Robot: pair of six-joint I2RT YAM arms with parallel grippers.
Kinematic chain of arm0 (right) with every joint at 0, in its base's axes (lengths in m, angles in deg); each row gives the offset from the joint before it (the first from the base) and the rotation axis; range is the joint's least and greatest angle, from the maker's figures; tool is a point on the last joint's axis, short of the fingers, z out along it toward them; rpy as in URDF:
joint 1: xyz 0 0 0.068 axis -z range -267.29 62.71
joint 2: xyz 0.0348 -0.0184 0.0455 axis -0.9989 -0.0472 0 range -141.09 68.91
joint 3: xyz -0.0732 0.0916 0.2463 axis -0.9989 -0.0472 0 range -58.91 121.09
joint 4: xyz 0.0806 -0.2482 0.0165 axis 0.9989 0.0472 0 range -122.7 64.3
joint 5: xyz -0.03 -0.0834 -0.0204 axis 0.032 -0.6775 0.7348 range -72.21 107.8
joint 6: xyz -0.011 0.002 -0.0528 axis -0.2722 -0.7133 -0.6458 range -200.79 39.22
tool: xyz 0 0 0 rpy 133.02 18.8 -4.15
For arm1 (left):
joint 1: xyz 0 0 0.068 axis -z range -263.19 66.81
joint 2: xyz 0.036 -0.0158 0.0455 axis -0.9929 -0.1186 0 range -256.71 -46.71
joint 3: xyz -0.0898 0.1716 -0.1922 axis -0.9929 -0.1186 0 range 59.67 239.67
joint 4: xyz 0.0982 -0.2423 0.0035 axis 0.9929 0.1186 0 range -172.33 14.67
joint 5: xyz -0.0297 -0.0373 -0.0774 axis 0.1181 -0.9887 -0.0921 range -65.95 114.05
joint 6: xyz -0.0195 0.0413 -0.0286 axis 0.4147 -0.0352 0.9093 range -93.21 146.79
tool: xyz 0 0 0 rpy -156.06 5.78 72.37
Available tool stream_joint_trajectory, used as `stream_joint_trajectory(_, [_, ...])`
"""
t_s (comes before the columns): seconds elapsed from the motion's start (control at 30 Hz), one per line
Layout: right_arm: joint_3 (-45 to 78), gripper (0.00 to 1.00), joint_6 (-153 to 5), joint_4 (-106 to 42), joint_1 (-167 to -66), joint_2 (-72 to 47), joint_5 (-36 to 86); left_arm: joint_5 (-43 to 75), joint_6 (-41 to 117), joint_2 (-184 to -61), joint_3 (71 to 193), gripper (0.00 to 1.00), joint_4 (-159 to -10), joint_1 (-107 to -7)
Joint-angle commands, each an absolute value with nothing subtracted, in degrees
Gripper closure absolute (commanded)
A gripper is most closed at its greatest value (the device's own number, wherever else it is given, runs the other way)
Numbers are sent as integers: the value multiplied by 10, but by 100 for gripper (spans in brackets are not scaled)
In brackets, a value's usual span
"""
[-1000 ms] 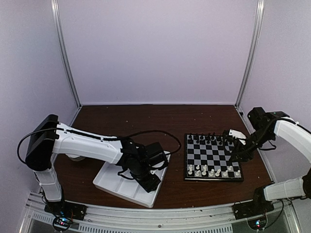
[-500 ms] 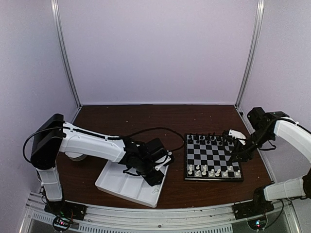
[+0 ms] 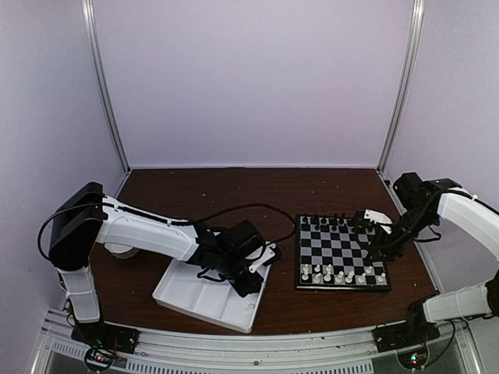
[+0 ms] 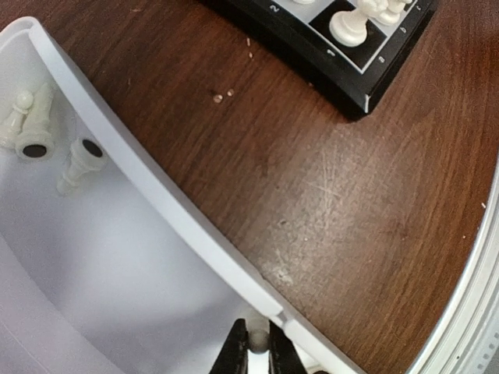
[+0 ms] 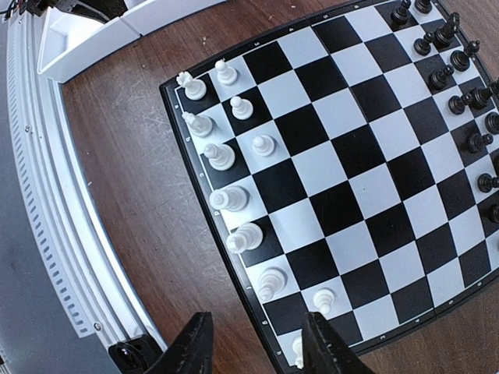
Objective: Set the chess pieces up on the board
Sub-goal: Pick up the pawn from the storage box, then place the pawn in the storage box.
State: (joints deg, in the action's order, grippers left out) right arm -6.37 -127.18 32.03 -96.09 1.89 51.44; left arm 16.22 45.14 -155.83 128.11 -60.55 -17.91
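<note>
The board [image 3: 341, 251] lies right of centre. In the right wrist view, white chess pieces [image 5: 221, 156] stand in its two near rows and black ones [image 5: 460, 58] along its far side. My left gripper [image 4: 257, 331] is low inside the white tray [image 4: 156, 195], by the tray's rim. It is shut on a small white chess piece [image 4: 258, 340]. Three more white pieces [image 4: 78, 160] lie in the tray's far corner. My right gripper [image 5: 257, 315] hangs open above the board's right side with nothing between its fingers.
The white tray [image 3: 204, 296] sits left of the board on the brown table, its right edge a short gap from the board's black rim [image 4: 343, 74]. A metal rail [image 5: 47, 218] runs along the table's near edge. Both arms' bases stand at the near corners.
My left gripper has closed on a white piece in the tray after shifting slightly toward the board. The right arm has hardly moved and stays open.
</note>
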Motion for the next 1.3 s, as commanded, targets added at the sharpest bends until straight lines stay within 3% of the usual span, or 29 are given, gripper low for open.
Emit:
stream_joint_trajectory(0.0, [-56, 59, -1260, 316, -973, 11, 514, 143, 447, -1541, 1260, 92, -646, -184])
stream_joint_trajectory(0.5, [-39, 59, -1224, 280, -1035, -10, 506, 189, 449, -1453, 1207, 100, -657, -200])
stream_joint_trajectory(0.83, [-2, 59, -1200, 238, -1138, -67, 489, 218, 452, -1501, 1242, 100, -654, -204])
stream_joint_trajectory(1.27, [33, 60, -1205, 231, -1197, -111, 476, 215, 455, -1534, 1267, 89, -634, -205])
